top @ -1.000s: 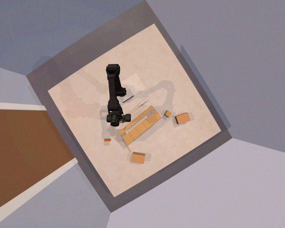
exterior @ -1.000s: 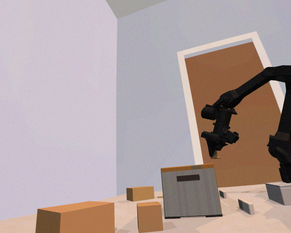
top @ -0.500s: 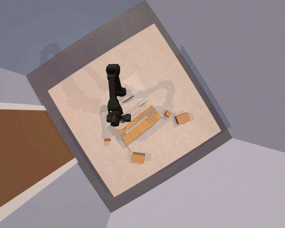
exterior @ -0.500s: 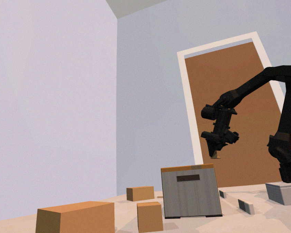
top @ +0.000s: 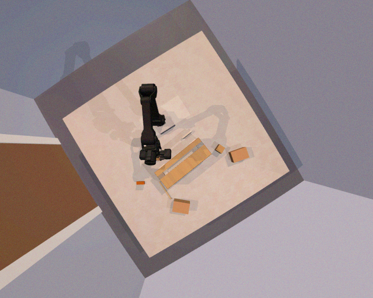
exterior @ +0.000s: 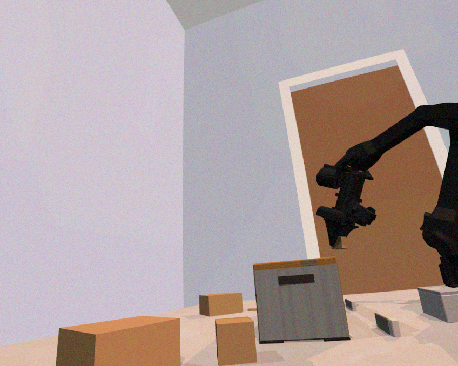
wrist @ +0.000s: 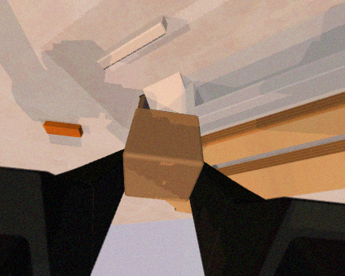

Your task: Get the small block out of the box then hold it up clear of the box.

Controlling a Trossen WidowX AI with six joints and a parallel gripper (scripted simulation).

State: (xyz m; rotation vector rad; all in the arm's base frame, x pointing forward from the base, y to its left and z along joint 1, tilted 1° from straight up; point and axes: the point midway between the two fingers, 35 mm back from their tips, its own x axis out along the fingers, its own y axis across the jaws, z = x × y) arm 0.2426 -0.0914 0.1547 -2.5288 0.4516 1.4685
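Note:
My gripper [exterior: 335, 242] [wrist: 160, 159] is shut on the small tan-brown block [top: 158, 158] [exterior: 341, 244] [wrist: 164, 136], which sits between both fingertips in the wrist view. The block is up in the air, appearing higher than the roof of the box [top: 185, 167] [exterior: 300, 307] [wrist: 311, 122] in the exterior view. Seen from above, it is off the long side of the box, near its left end. The box stands upright, with two wooden roof strips and a gap between them. The block's underside and the shelf inside the box are hidden.
Orange-brown blocks [top: 181, 206] [top: 239, 154] [top: 219, 148] stand around the box. A small bright orange block [top: 140, 182] [wrist: 63, 129] lies left of it. A thin stick [top: 166, 190] lies at its left end. Two low bars [top: 167, 129] [top: 186, 135] lie on the arm's side.

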